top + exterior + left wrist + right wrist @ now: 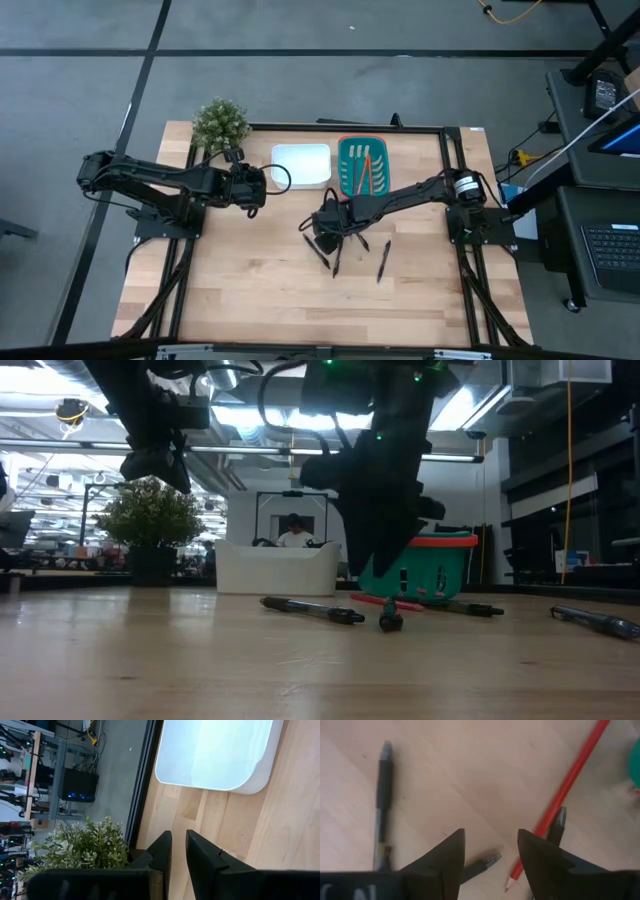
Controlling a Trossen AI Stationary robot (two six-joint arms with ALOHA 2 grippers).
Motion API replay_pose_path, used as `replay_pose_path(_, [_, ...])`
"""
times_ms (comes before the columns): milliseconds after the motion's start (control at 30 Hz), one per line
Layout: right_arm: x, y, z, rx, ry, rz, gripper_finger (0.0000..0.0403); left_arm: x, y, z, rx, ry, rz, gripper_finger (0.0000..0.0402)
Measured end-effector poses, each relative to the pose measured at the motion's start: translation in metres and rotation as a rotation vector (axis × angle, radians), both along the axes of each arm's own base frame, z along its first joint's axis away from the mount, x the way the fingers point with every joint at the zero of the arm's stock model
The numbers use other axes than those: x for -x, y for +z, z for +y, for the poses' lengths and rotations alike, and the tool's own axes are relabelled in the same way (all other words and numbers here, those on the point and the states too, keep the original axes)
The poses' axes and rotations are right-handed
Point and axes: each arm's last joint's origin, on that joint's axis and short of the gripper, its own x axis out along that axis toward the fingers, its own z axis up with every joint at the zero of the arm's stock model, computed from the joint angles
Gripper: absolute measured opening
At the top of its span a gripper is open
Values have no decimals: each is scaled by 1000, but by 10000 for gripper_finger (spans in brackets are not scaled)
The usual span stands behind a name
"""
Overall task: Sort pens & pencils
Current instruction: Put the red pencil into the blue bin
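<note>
My right gripper (pixel 490 850) is open and hovers low over the middle of the table (pixel 325 228), touching nothing. Below it lie several dark pens: one (pixel 382 805) off to a side, one tip (pixel 487 861) between the fingers, one (pixel 557 825) behind a finger. A red pencil (pixel 565 790) lies flat beside them on the wood (pixel 385 601). Another pen (pixel 383 260) lies toward the near right. More pencils lie in the green tray (pixel 363 166). My left gripper (pixel 178 850) is nearly shut, raised beside the white tray (pixel 301 165).
A potted plant (pixel 220 124) stands at the far left corner, close behind my left gripper. The white tray (pixel 220 755) and the green tray (pixel 420 570) sit side by side at the far edge. Bare wood stretches along the near half (pixel 250 300).
</note>
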Motion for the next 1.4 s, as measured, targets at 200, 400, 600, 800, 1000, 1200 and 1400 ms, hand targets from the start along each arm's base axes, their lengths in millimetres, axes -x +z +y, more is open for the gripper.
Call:
replay_pose_path(200, [-1,-5,-5,9,22,18,182,0,0,0,2,5,-6,50])
replay_pose_path(400, [0,-6,-5,11,56,44,181,0,0,0,2,6,-4,50])
replay_pose_path(600, [1,-6,0,17,74,40,181,0,0,0,3,8,-5,50])
replay_pose_path(800, [-2,-5,1,-45,-134,-10,181,0,0,0,4,11,-8,50])
replay_pose_path(1000, [0,-6,1,-83,-246,-8,181,0,0,0,4,13,-11,50])
replay_pose_path(1200, [8,-7,0,-82,-336,71,181,0,0,0,4,13,-11,50])
replay_pose_path(1400, [8,-7,0,-89,-355,62,181,0,0,0,5,13,-12,50])
